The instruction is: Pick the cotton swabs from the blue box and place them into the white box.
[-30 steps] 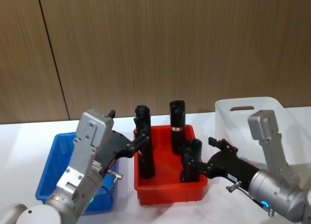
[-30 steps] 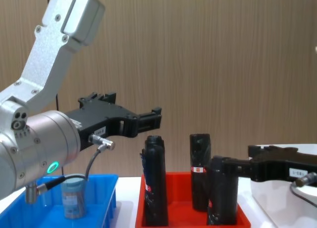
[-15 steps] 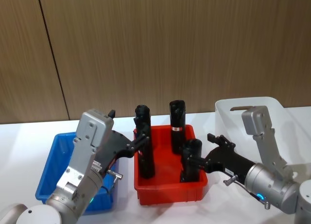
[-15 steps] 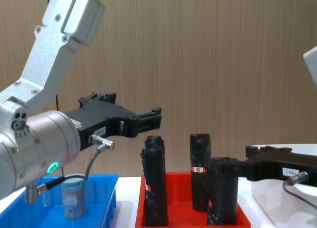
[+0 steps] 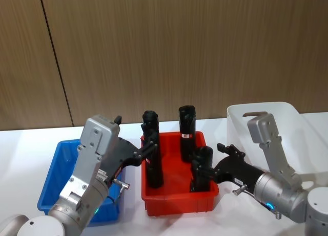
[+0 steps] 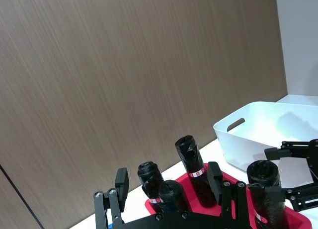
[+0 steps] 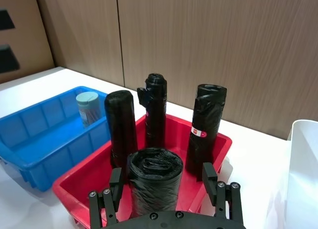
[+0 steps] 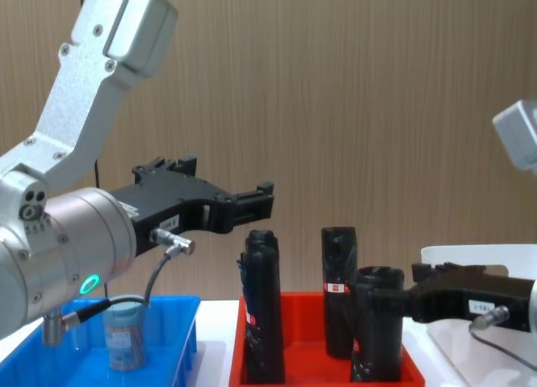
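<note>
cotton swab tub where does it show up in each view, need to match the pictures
Head view: not in it.
Chest view: the cotton swab tub stands low at the left, inside the blue box.
Left wrist view: not in it.
Right wrist view: the tub stands upright in the blue box's far corner.
Shared landmark: the red bin of black rolls sits right beside the blue box.

One cotton swabs tub, four black rolls, three bins: blue box, red bin, white box

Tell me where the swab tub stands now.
The swab tub stands upright in the blue box, on the robot's left beside the red bin of black rolls; in the chest view it sits below the left arm.
</note>
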Controlling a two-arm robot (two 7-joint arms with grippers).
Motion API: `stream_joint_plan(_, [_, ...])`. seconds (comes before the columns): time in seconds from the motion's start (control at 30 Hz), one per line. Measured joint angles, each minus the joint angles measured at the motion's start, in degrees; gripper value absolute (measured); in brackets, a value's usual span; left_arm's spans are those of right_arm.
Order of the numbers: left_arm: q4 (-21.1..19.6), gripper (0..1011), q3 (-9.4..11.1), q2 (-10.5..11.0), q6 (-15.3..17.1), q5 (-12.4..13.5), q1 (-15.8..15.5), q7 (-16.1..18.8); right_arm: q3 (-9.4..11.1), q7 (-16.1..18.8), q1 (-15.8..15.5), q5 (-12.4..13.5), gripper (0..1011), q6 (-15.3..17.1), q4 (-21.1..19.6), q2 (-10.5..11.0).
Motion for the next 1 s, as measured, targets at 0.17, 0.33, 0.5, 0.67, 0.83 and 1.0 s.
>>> stream_joint_plan(0.17, [0.0,1004,0.0,0.0,0.0,0.0,0.0,0.0,-0.2,0.0,1.0,-0.4,1002,-0.3,2.1,-0.5])
stream_joint_plan(0.33, [0.0,1004,0.0,0.0,0.0,0.0,0.0,0.0,-0.3,0.1,1.8,-0.5,1002,-0.6,3.6,-0.9])
stream_joint_plan(0.5, [0.0,1004,0.0,0.0,0.0,0.0,0.0,0.0,-0.6,0.1,2.7,-0.5,962,-0.8,5.1,-1.4])
stream_joint_plan(0.67, [0.0,1004,0.0,0.0,0.0,0.0,0.0,0.0,-0.7,0.2,3.0,-0.3,841,-0.8,5.7,-1.6])
stream_joint_plan(0.83, [0.0,1004,0.0,0.0,0.0,0.0,0.0,0.0,-0.8,0.4,3.1,0.0,692,-0.8,5.8,-1.8])
stream_joint_plan(1.0, [0.0,1004,0.0,0.0,0.0,0.0,0.0,0.0,-1.0,0.4,3.0,0.3,576,-0.8,5.3,-1.8])
